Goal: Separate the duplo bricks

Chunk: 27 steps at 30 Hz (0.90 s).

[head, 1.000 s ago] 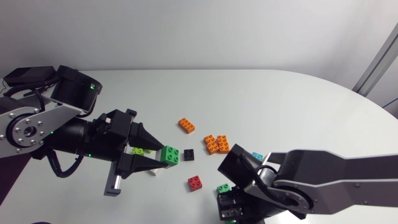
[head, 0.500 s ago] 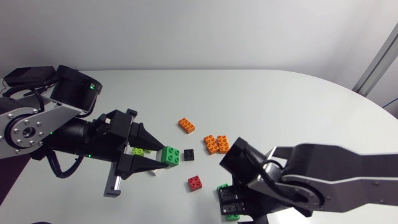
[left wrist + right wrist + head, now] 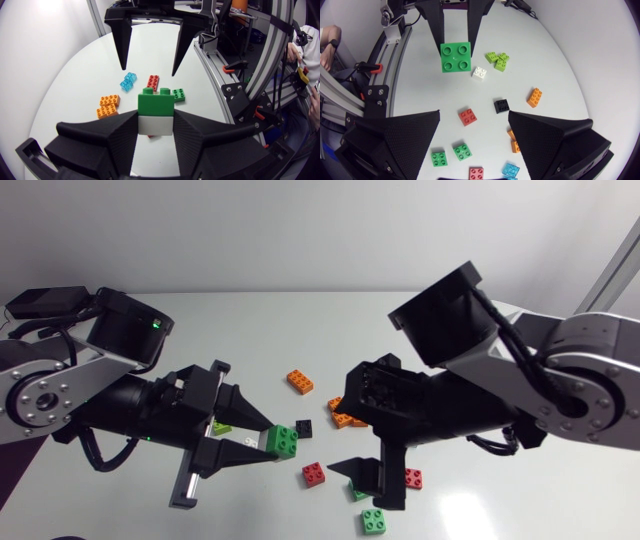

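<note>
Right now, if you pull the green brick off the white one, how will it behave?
Probably stiff: the green brick looks like hard moulded plastic. It likely resists, then pops free, being pressed onto the white brick. Its glossy sides may slip.

A two-brick stack [image 3: 156, 114], a green brick [image 3: 156, 101] on a white brick [image 3: 155, 126], sits clamped between the fingers of the left claw [image 3: 270, 440], studs pointing ahead. Ahead of the spread right claw [image 3: 474, 114], loose bricks lie flat, studs up: a red brick [image 3: 467, 116], two green squares [image 3: 462, 151], a black brick [image 3: 501, 105], an orange brick [image 3: 534, 97] and a light blue brick [image 3: 509, 170]. A lime pair [image 3: 498, 59] and a small white brick [image 3: 480, 73] lie nearer the left claw.
</note>
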### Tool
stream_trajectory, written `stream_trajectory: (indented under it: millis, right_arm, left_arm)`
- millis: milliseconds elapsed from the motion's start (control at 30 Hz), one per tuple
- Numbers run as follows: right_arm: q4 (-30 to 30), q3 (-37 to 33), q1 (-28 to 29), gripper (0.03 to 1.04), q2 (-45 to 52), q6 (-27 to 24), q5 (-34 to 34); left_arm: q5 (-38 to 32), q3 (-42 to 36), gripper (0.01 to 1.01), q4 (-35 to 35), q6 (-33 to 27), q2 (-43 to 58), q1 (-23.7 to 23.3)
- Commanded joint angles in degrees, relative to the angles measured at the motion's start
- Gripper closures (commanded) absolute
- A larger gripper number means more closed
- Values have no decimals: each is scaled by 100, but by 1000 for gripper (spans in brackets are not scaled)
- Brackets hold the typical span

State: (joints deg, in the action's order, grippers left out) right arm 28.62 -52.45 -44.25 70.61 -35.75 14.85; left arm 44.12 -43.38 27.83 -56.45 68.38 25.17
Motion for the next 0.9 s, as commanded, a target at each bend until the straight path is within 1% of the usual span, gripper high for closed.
stream_trajectory:
  millis: [0,100,133,200,400,467,500,833,867]
  right_arm:
    - [-182,-108,-119,100,216,314,27]
    - [-305,-178,-224,105,340,463,18]
    - [-392,-187,-233,130,357,499,18]
    - [-436,-222,-260,133,383,560,18]
    - [-559,-257,-304,133,427,613,18]
    - [-568,-266,-330,136,454,630,18]
    - [-568,-284,-356,161,471,630,18]
    - [-498,-336,-523,167,533,692,88]
    - [-498,-345,-523,202,533,692,88]
  left_arm:
    - [9,154,715,29,55,-88,41]
    - [9,119,715,20,81,-44,111]
    - [9,101,715,20,90,-26,146]
    - [0,92,715,3,107,0,190]
    - [0,75,715,-50,134,61,243]
    - [0,84,715,-68,134,79,243]
    - [0,92,715,-85,143,79,243]
    - [-35,145,715,-366,125,299,164]
    - [-35,154,715,-366,134,299,164]
